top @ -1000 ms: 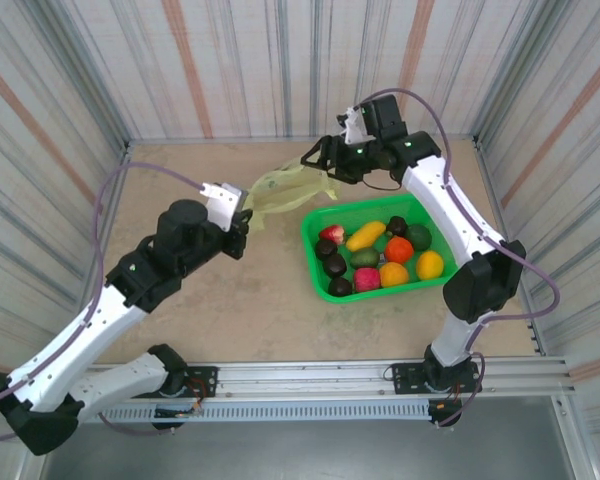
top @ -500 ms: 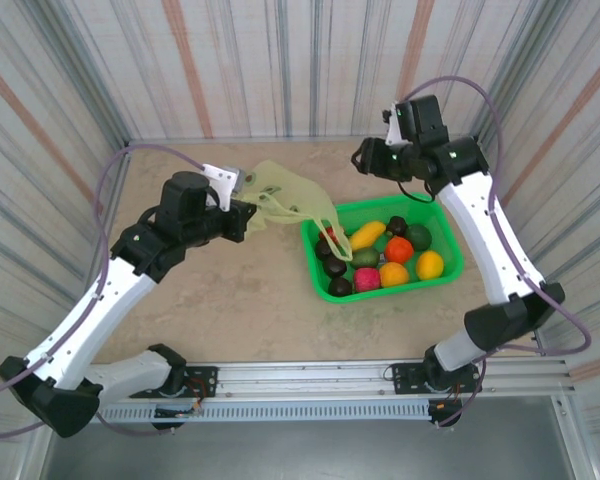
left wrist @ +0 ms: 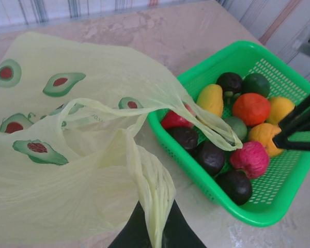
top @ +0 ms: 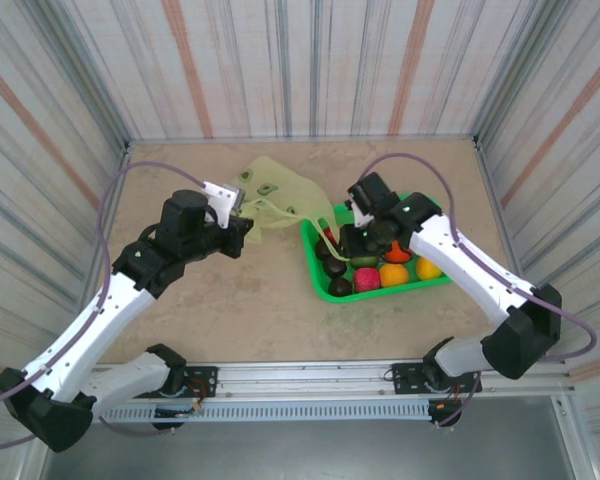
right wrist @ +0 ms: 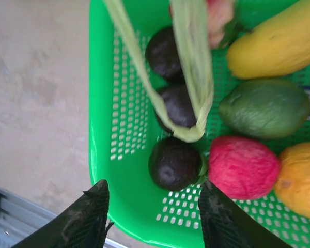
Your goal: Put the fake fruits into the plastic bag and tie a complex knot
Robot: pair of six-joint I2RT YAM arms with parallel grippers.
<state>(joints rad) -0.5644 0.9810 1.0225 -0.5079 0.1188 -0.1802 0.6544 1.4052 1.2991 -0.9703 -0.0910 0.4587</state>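
Note:
The plastic bag is pale yellow-green with avocado prints and hangs spread above the table left of the basket. My left gripper is shut on a gathered edge of the plastic bag, pinched between the two fingers. One handle loop drapes into the green basket over the dark fruits. The fake fruits all lie in the basket: a dark round one, a pink one, a green one, a yellow one. My right gripper hangs open just above the dark fruit, touching nothing.
The bright green basket stands right of centre, its left side under my right gripper. Striped walls close in the back and both sides. Bare tabletop lies in front of the bag.
My right arm has swung down from the back to above the basket's left side, its jaws narrowing. The bag has spread towards the back. Its handle loop now lies in the basket.

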